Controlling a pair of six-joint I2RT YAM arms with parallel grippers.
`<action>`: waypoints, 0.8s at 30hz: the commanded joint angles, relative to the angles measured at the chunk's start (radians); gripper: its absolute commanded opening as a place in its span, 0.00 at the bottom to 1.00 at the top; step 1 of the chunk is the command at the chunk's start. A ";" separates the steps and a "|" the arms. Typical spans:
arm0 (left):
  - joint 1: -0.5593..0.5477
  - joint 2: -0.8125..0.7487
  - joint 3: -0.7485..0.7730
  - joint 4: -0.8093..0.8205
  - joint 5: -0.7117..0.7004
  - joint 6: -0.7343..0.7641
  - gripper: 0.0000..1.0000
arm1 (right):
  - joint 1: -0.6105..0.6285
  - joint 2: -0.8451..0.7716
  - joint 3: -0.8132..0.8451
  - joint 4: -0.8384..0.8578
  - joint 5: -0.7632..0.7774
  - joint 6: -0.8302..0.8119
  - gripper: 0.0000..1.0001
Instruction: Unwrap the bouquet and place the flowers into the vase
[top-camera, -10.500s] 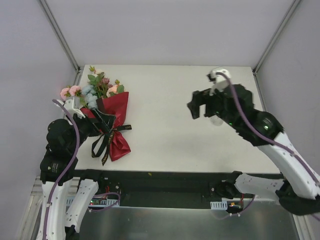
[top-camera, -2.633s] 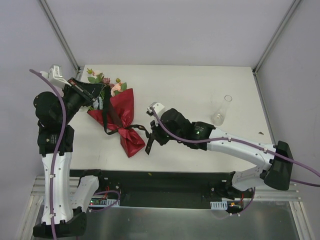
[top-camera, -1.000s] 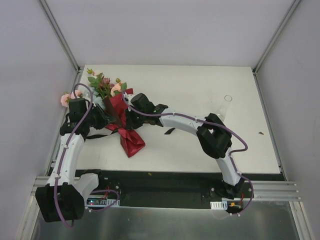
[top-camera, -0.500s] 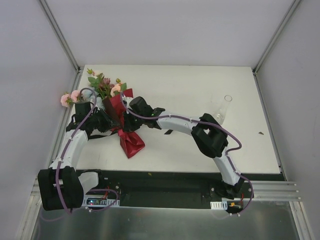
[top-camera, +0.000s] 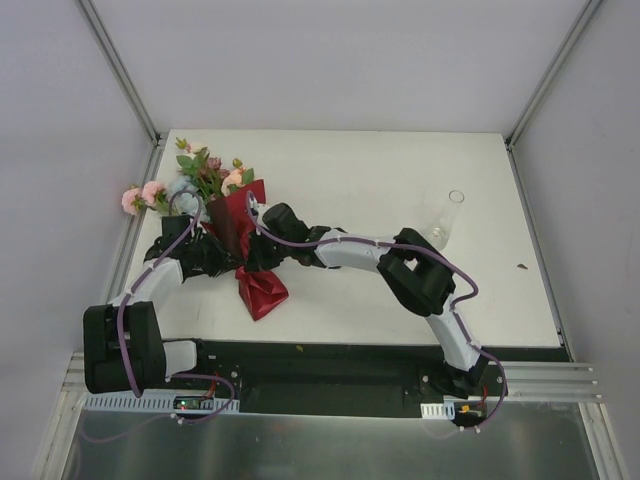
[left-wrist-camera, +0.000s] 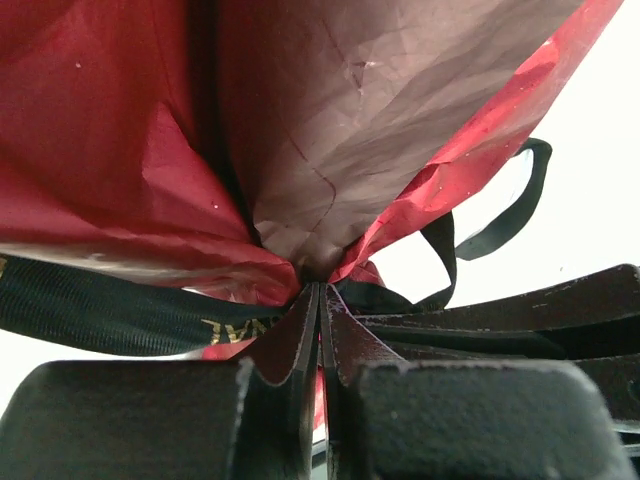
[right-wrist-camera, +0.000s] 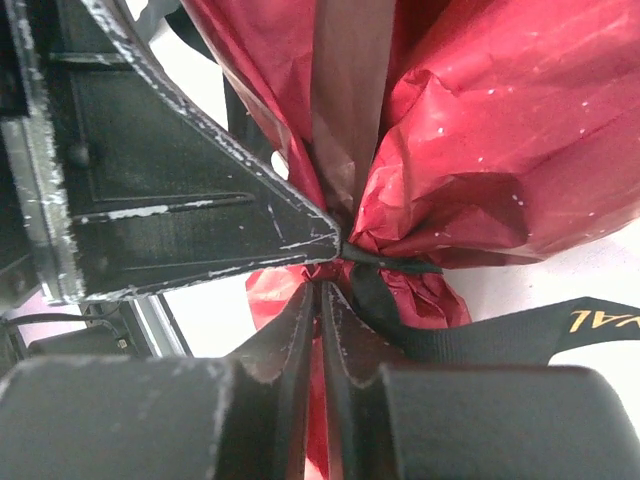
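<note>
Top external view: the bouquet (top-camera: 243, 225) lies at the left side of the worktop (top-camera: 360, 180), its long axis running from the flowers (top-camera: 205, 175) at the far left to the paper tail nearer. The left gripper (top-camera: 220, 256) and right gripper (top-camera: 258, 252) meet at its tied waist from opposite sides. Each is pinched tight on gathered paper or black ribbon (left-wrist-camera: 110, 315); which, I cannot tell. The vase (top-camera: 446, 220) stands well apart to the right, nearer the right arm.

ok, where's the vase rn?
Top view: the vase stands on the table's right half, beside the right arm's elbow, far from the bouquet at left.
</note>
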 joint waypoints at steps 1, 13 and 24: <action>0.003 0.032 -0.040 0.047 -0.027 -0.002 0.00 | -0.013 -0.034 -0.021 -0.015 -0.046 0.023 0.11; 0.004 -0.150 -0.115 0.041 0.014 0.024 0.13 | -0.054 -0.071 -0.041 -0.012 -0.097 0.063 0.13; 0.003 -0.245 -0.132 -0.002 0.030 0.017 0.23 | -0.034 -0.073 -0.064 -0.019 -0.032 0.044 0.10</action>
